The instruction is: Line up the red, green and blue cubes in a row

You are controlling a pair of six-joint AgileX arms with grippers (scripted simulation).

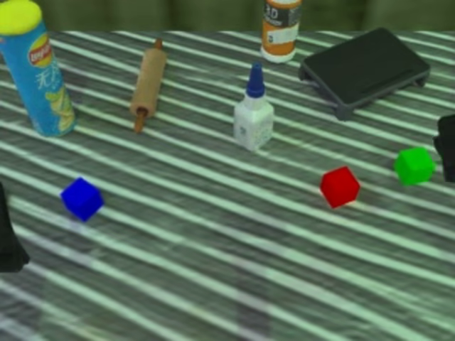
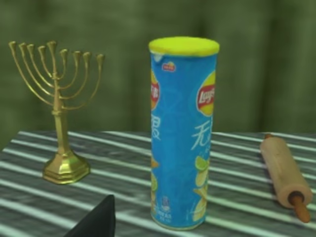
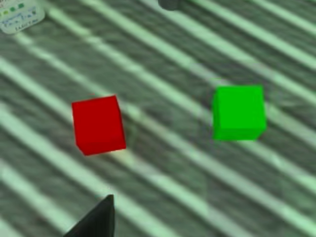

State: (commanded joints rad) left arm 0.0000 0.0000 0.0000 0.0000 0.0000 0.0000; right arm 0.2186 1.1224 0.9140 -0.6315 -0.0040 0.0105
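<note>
Top view: the small bright red cube (image 1: 340,187) and bright green cube (image 1: 414,165) sit near each other at centre-right, the deep blue cube (image 1: 82,199) far left. Neither gripper's finger state is discernible. I'd approach the red cube squarely.

"Lay's" logo on the blue chips can (image 2: 183,133); "3D" on the orange-labelled bottle (image 1: 280,28)

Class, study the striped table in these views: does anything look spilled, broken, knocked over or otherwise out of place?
Nothing is spilled or broken. The rolling pin lies on its side, as it normally would; the chip can and glue bottle stand upright. The blue cube sits far left, well apart from the red cube and green cube.
</note>
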